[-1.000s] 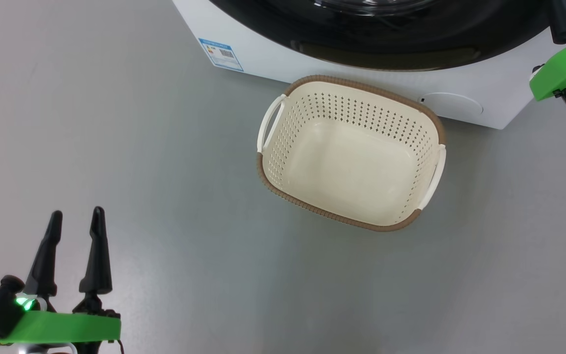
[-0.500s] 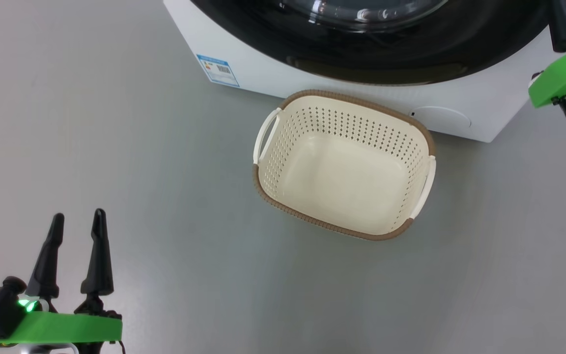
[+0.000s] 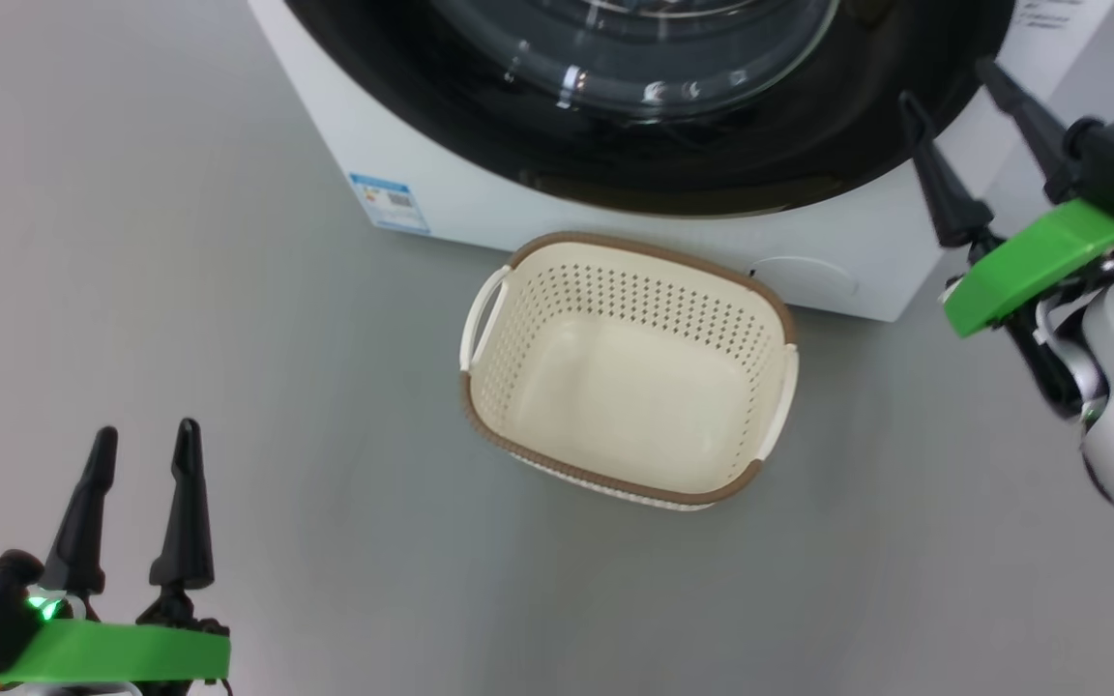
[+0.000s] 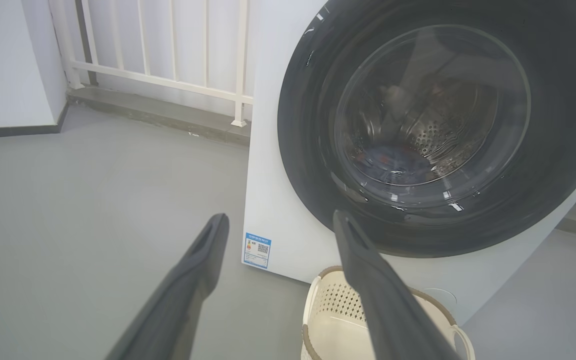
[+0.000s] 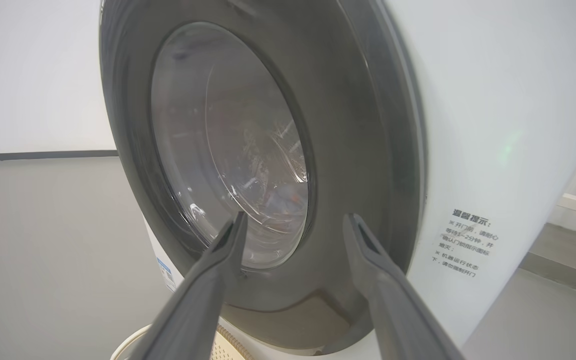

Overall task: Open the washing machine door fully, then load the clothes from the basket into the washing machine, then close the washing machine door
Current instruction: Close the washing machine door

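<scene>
Door [image 3: 654,164] looks flush on the washer [image 3: 480,208], clothes [image 4: 393,157] behind its glass, basket [image 3: 615,290] empty. Our left gripper [image 3: 147,432] and right gripper [image 3: 948,83] stand wide, empty; we'd press the door squarely if unlatched.

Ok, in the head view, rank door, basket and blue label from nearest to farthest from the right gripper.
1. Door, right beside the right gripper.
2. Basket, lower left, before the machine.
3. Blue label, farthest, at the machine's left corner.

R end effector [image 5: 295,216], jaws apart, by closed washer door [image 5: 353,150].
</scene>
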Robot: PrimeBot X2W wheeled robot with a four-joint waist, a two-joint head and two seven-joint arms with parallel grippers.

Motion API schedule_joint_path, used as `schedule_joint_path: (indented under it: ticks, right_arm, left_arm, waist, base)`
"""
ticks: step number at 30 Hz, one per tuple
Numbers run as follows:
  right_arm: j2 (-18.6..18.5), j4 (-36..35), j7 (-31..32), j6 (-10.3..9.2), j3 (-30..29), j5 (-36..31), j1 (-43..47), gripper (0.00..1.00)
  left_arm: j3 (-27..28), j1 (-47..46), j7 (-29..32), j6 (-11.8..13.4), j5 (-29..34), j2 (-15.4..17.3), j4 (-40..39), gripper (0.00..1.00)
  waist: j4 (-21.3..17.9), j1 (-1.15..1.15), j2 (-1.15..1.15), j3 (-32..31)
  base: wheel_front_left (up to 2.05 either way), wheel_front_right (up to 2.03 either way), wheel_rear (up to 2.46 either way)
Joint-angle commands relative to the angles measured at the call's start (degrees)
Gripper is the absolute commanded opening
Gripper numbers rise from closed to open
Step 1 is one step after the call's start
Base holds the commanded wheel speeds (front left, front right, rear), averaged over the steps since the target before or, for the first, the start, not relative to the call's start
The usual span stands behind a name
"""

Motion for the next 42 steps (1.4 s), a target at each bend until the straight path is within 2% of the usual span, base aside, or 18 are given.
schedule_joint_path:
  ticks: [1, 16, 26, 38, 42]
  right_arm:
    - [0.42, -2.12, -0.29, -0.16, 0.36, 0.81, 2.8, 1.0]
    - [3.58, -10.45, -0.29, -0.16, -4.48, 2.02, 13.68, 1.0]
    - [4.12, -15.52, -0.29, -0.16, -5.7, 2.29, 20.88, 1.0]
    - [6.63, -21.27, -0.29, -0.16, -10.77, 2.94, 32.42, 1.0]
    - [6.16, -24.5, -0.29, -0.16, -12.65, 2.65, 37.67, 1.0]
  left_arm:
    - [2.05, 0.42, -0.37, 0.03, 0.88, 2.27, -1.04, 1.0]
    - [2.76, 3.63, -0.37, 0.03, 1.81, 2.86, -1.51, 1.0]
    - [3.66, 5.89, -0.37, 0.03, 2.46, 2.5, -1.83, 1.0]
    - [3.97, 7.9, -0.37, 0.03, 2.93, 1.9, -1.68, 1.0]
    - [4.24, 8.53, -0.37, 0.03, 3.11, 1.54, -1.91, 1.0]
  waist:
    - [-2.83, 0.0, 0.0, -2.86]
    - [-11.59, 0.0, 0.0, -8.82]
    - [-17.44, 0.0, 0.0, -11.63]
    - [-21.21, 0.0, 0.0, -14.85]
    - [-21.71, 0.0, 0.0, -15.75]
  base:
    - [0.0, 0.0, 0.0]
    - [0.0, 0.0, 0.0]
    - [0.0, 0.0, 0.0]
    - [0.0, 0.0, 0.0]
    - [0.0, 0.0, 0.0]
